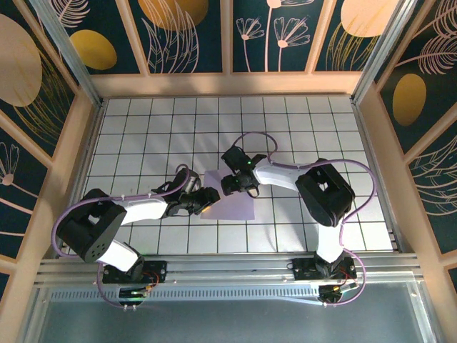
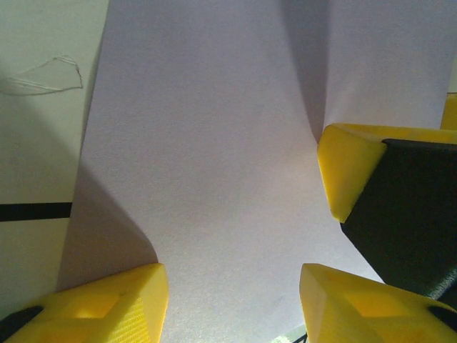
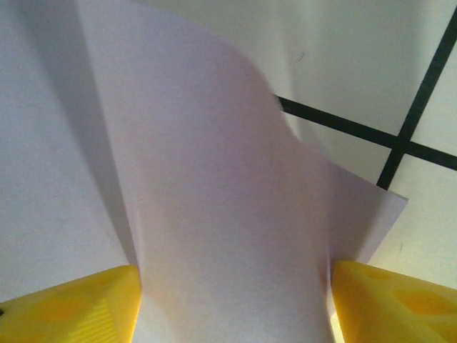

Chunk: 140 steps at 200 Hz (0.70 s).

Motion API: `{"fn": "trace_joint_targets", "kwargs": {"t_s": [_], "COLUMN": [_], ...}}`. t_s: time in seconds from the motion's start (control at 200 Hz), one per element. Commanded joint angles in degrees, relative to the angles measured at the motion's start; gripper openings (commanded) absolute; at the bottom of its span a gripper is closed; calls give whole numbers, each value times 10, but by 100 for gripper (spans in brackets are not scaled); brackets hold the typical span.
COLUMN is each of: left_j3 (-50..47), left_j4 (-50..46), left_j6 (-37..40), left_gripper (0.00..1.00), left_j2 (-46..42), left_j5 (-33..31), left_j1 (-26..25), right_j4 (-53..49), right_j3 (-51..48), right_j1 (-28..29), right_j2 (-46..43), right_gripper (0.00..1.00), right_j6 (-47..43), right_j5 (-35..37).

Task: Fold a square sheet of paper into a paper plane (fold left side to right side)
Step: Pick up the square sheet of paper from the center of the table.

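Square sheet of paper (image 1: pixel 235 206): plain lavender, unmarked.
Table (image 1: pixel 307 128): white tiles, black grid lines.
Walls (image 1: pixel 186 36): dark teal, gold ovals, pale line-drawn leaves and flowers, beige frames.
Fingers (image 2: pixel 107 307): yellow.
Arms (image 1: pixel 275 174), 2: white shells, black joints.
Cables (image 1: pixel 56 227): purple.

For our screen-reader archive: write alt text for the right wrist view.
A lavender square sheet of paper curls up between the right gripper's two yellow fingertips, which stand apart at the bottom corners. Behind it is a white table with black grid lines.
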Motion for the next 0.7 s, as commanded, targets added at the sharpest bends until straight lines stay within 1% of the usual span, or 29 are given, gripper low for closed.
{"fn": "trace_joint_targets", "kwargs": {"t_s": [0.0,0.105,0.215,0.315,0.4,0.521,0.626,0.696], "left_j3": [1,-2,-3,-10,-16,-29,-51,-65], "left_j4": [-5,-2,-13,-23,-33,-31,-3,19], "left_j6": [-12,-13,-6,4,20,37,46,59], "left_gripper": [54,57,62,68,72,75,77,81], "left_j2": [2,-22,-57,-96,-125,-156,-188,-211], "left_j5": [-12,-28,-46,-49,-48,-19,19,42], "left_j1": [-3,-2,5,26,48,91,132,157], "right_j4": [-13,-7,7,26,45,77,105,120], "right_j3": [10,7,-6,-22,-37,-63,-89,-107], "right_j1": [5,3,-7,-20,-36,-68,-102,-127], "right_j2": [7,0,-15,-36,-56,-87,-122,-150], "right_gripper": [67,62,55,49,42,37,35,33], "right_j6": [7,7,8,8,6,10,13,13], "right_j5": [-15,-18,-40,-69,-106,-174,-233,-268]}}
